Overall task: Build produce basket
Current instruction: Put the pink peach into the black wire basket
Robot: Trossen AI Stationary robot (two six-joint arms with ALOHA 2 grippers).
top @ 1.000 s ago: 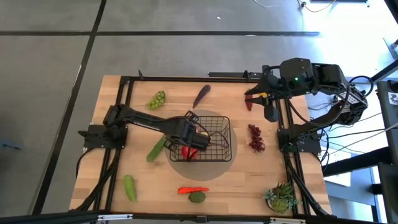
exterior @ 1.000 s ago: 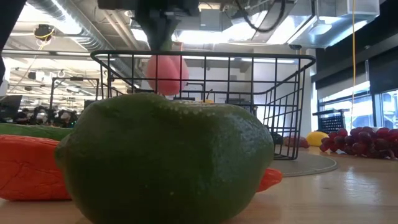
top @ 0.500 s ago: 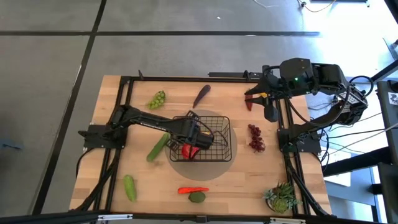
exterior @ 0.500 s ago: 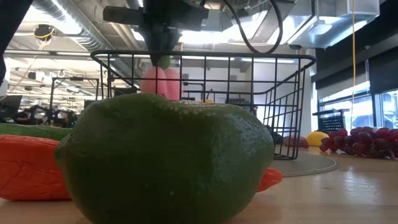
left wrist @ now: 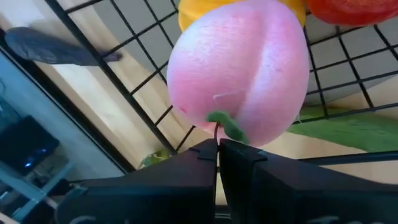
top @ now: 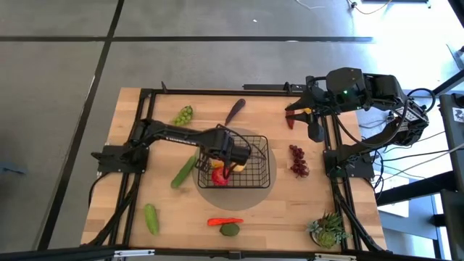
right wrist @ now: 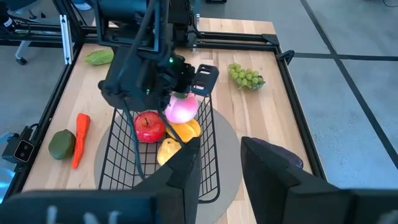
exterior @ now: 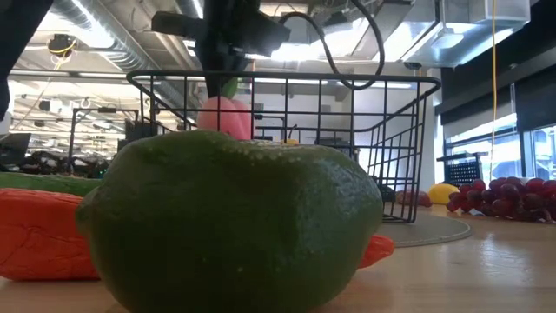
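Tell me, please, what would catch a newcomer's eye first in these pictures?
Probably the pink peach, hanging by its green stem from the shut left gripper just over the black wire basket at the table's middle. Next, the dark green fruit that fills the low view, lying on the table's near edge beside an orange-red vegetable.

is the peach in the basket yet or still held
Held: the shut left gripper pinches the pink peach by its stem, over the basket.

No readable text or labels anywhere.
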